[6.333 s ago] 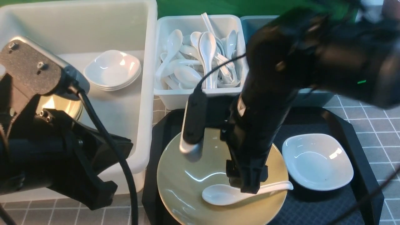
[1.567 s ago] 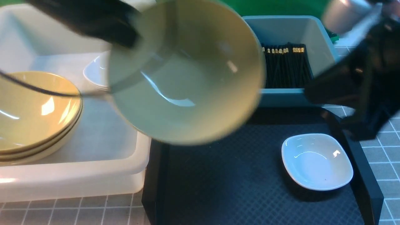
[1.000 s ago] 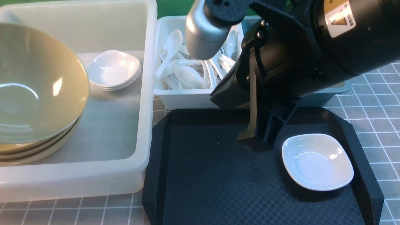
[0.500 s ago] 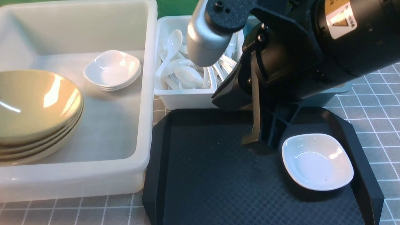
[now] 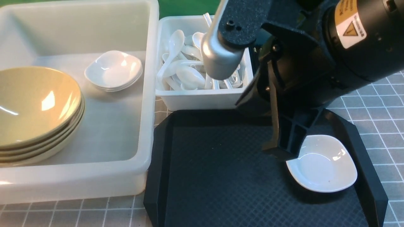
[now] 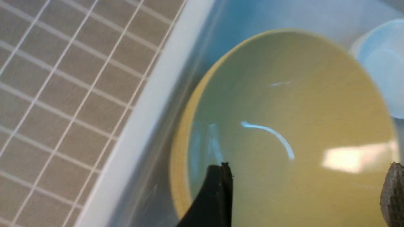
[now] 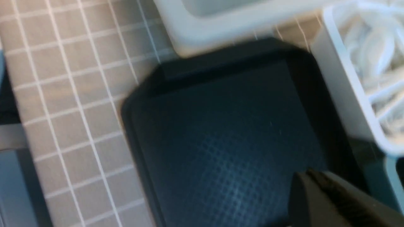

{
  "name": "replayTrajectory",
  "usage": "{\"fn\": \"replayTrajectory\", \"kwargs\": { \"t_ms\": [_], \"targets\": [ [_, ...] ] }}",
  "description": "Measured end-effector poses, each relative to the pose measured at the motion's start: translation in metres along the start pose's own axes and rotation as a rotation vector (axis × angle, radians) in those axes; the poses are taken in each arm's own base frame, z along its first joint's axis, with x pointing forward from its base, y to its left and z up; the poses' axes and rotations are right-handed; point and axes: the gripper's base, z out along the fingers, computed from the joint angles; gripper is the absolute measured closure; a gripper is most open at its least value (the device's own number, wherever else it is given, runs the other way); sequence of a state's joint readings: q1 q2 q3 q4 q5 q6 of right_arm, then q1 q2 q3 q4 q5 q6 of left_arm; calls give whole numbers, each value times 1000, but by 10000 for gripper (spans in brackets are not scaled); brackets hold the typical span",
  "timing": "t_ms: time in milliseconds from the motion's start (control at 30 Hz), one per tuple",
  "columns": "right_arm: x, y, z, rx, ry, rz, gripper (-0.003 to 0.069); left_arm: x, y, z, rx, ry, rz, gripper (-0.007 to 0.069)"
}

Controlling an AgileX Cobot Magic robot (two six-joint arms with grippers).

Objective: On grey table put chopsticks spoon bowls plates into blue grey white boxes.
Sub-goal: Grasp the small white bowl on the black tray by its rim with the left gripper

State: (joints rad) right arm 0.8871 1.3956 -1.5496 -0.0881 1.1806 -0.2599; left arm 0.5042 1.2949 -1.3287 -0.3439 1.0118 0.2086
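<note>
A stack of olive bowls (image 5: 34, 104) sits at the left of the large white box (image 5: 148, 94); the top bowl fills the left wrist view (image 6: 284, 110). My left gripper (image 6: 307, 176) is open and empty just above that bowl; it is out of the front view. My right gripper (image 5: 279, 151) is shut and empty, high over the black tray (image 5: 205, 173), which holds a small white dish (image 5: 325, 167). In the right wrist view its fingers (image 7: 311, 176) lie pressed together over the tray (image 7: 221, 126).
A stack of small white dishes (image 5: 113, 69) sits at the back of the large box. A white box (image 5: 195, 97) holds several white spoons (image 5: 186, 72). The blue box is hidden behind my right arm. Grey tiled table surrounds everything.
The olive bowl has settled onto the stack and my left arm has left the front view. My right gripper has risen.
</note>
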Motion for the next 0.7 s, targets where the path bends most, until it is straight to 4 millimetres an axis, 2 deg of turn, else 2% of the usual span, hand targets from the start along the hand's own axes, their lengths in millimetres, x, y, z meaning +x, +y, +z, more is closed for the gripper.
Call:
{"fn": "replayTrajectory", "kwargs": {
  "t_ms": [33, 100, 133, 167, 200, 233, 267, 300, 333, 400, 433, 467, 500, 567, 633, 667, 700],
  "targets": [
    [2, -1, 0, 6, 18, 8, 614, 1, -17, -6, 37, -8, 45, 34],
    [9, -5, 2, 38, 61, 52, 614, 10, -68, -15, 179, 5, 185, 56],
    [12, -7, 2, 44, 68, 62, 614, 13, -77, -17, 205, 12, 212, 60],
    [23, -13, 5, 62, 99, 117, 614, 27, -114, -19, 312, 59, 316, 73],
    [27, -15, 5, 68, 105, 133, 614, 29, -118, -18, 323, 68, 329, 76],
    [40, -21, 7, 84, 134, 186, 614, 43, -148, -16, 394, 115, 409, 83],
    [52, -26, 7, 102, 158, 229, 614, 53, -167, -12, 431, 146, 466, 87],
    [58, -30, 7, 114, 169, 258, 614, 57, -175, -11, 444, 154, 483, 88],
    [78, -34, 4, 139, 198, 317, 614, 72, -201, -4, 484, 189, 553, 90],
    [102, -37, -4, 171, 218, 386, 614, 96, -237, 9, 524, 229, 635, 91],
    [118, -36, -11, 195, 223, 433, 614, 114, -261, 20, 549, 258, 686, 90],
    [120, -37, -10, 195, 230, 439, 614, 116, -263, 19, 555, 254, 692, 90],
    [135, -33, -21, 219, 215, 474, 614, 131, -283, 32, 574, 275, 725, 90],
    [152, -27, -34, 248, 195, 512, 614, 156, -313, 49, 606, 298, 777, 92],
    [164, -21, -44, 268, 173, 531, 614, 178, -339, 65, 631, 312, 815, 92],
    [166, -19, -46, 271, 168, 533, 614, 181, -342, 66, 636, 313, 821, 92],
    [175, -11, -55, 280, 147, 544, 614, 196, -361, 82, 647, 318, 839, 95]
  ]
}}
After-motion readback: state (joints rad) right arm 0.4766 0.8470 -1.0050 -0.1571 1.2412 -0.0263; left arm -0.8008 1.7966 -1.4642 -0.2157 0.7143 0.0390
